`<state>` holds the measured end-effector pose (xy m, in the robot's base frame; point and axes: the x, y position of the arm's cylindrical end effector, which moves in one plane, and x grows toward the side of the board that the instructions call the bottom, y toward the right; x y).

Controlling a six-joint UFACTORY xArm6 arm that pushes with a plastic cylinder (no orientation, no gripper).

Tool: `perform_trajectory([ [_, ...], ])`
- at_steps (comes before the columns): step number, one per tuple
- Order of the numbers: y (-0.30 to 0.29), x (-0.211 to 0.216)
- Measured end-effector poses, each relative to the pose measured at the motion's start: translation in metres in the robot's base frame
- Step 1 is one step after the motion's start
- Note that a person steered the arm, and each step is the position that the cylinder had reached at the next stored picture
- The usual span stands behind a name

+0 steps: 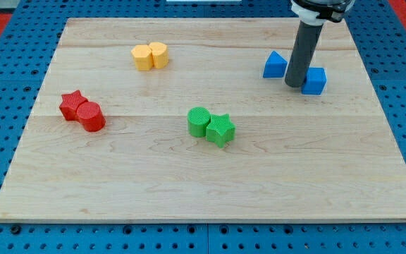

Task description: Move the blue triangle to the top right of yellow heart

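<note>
The blue triangle [275, 65] lies at the view's upper right of the wooden board [210, 176]. A blue cube [314, 81] sits just right of it and a little lower. My tip [294, 85] stands between the two blue blocks, right of the triangle and touching or nearly touching the cube's left side. The yellow heart [158, 54] lies at the view's upper left, pressed against a yellow hexagon-like block [142, 58] on its left. The triangle is far to the right of the heart, at about the same height.
A red star [71, 104] and a red cylinder [90, 116] touch at the view's left. A green cylinder [199, 121] and a green star [220, 129] touch in the middle. Blue pegboard surrounds the board.
</note>
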<state>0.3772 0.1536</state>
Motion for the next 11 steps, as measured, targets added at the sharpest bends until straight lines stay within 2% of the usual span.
perform_trajectory([
  [2,-0.005,0.007],
  [3,-0.008,0.040],
  [5,0.052,0.070],
  [7,0.086,0.054],
  [8,0.068,-0.008],
  [11,-0.113,-0.063],
])
